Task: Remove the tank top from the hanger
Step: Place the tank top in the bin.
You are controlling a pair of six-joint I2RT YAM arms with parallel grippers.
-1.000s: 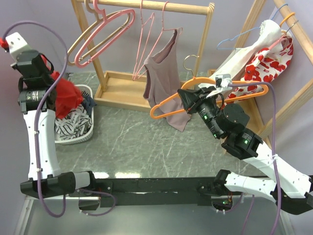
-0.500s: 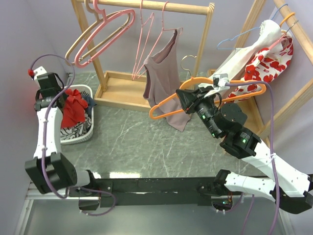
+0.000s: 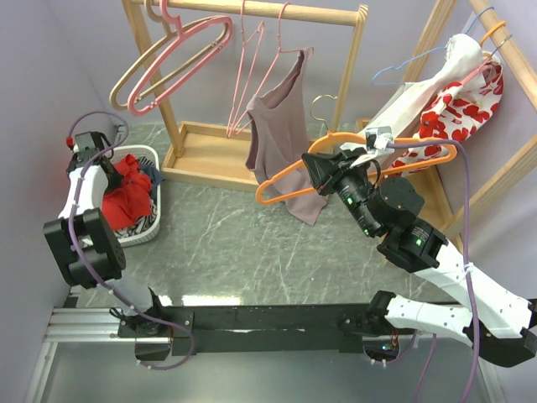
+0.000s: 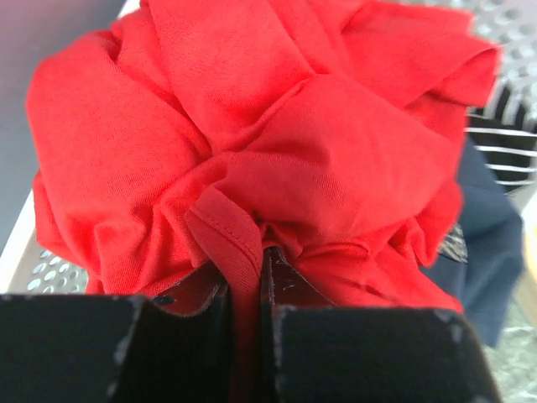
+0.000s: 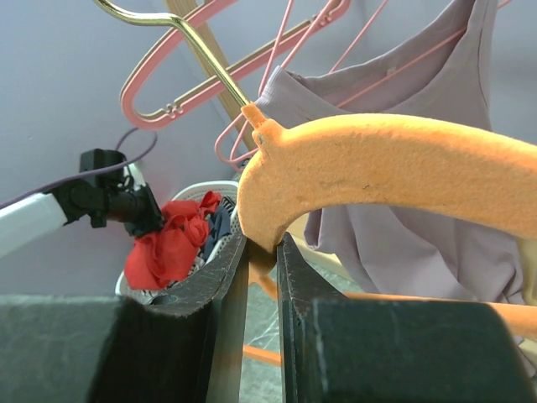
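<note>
Pinching hem of red tank top (image 4: 277, 151), left pincer (image 4: 252, 270) sits low at basket (image 3: 153, 220); garment bunched atop other clothes there, likely for drop-off. Right pincer (image 5: 262, 252) clamps bare orange hanger (image 5: 403, 168), aloft above counter (image 3: 252, 243), steadying it.

Orange hanger (image 5: 394, 164): matt, fuzzy coating (hook (image 5: 210, 60): glossy gold metal). Red garment (image 4: 277, 143): soft matt knit cloth. Rack (image 3: 268, 10): bare wood.

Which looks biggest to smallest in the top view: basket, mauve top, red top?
1. mauve top, but it hangs nearer the camera, so its lead over the basket is unsure
2. basket
3. red top, clearly smallest, bunched inside the basket
</note>
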